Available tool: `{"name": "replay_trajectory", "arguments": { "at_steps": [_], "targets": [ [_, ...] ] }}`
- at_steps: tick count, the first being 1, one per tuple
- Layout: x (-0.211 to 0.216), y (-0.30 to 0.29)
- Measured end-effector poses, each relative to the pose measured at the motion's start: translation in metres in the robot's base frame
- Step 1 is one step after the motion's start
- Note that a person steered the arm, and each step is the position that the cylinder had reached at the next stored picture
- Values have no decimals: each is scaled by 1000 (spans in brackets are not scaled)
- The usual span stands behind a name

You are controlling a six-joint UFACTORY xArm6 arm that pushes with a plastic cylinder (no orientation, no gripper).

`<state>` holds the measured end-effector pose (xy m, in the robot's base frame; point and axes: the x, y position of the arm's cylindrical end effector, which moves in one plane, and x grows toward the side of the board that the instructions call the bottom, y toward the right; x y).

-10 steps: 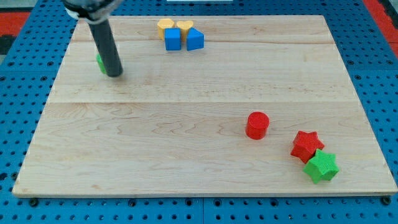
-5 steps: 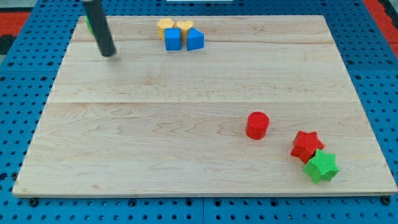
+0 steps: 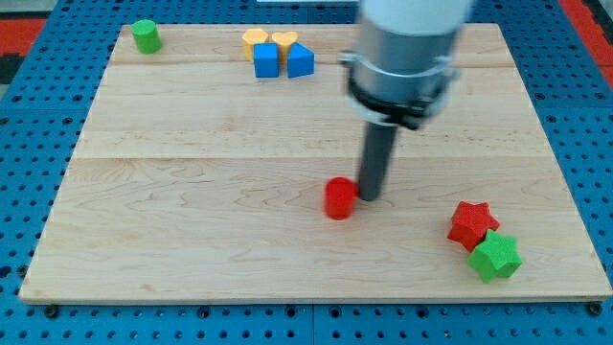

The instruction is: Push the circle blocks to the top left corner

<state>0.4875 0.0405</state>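
Note:
A green circle block [image 3: 146, 35] stands at the board's top left corner. A red circle block [image 3: 339, 198] sits a little below the board's middle. My tip [image 3: 369, 197] is on the board just right of the red circle block, touching or nearly touching its right side. The rod rises from the tip to the arm's grey body at the view's top.
Two yellow blocks [image 3: 269, 40] and two blue blocks [image 3: 283, 60] cluster at the top, left of the middle. A red star [image 3: 472, 224] and a green star [image 3: 495, 256] touch each other at the bottom right. The wooden board [image 3: 192, 240] lies on a blue pegboard.
The green circle block went from behind the rod to the top left corner. My tip crossed from the top left to the right of the red circle block, which moved left and slightly down.

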Motion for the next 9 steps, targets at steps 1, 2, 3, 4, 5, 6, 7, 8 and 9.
{"name": "replay_trajectory", "arguments": {
  "at_steps": [1, 2, 3, 4, 5, 6, 7, 8, 9],
  "targets": [
    [-7, -39],
    [13, 24],
    [69, -15],
    [27, -67],
    [-19, -71],
    [-20, -25],
    [-50, -44],
    [-96, -121],
    [-122, -167]
  ]
}}
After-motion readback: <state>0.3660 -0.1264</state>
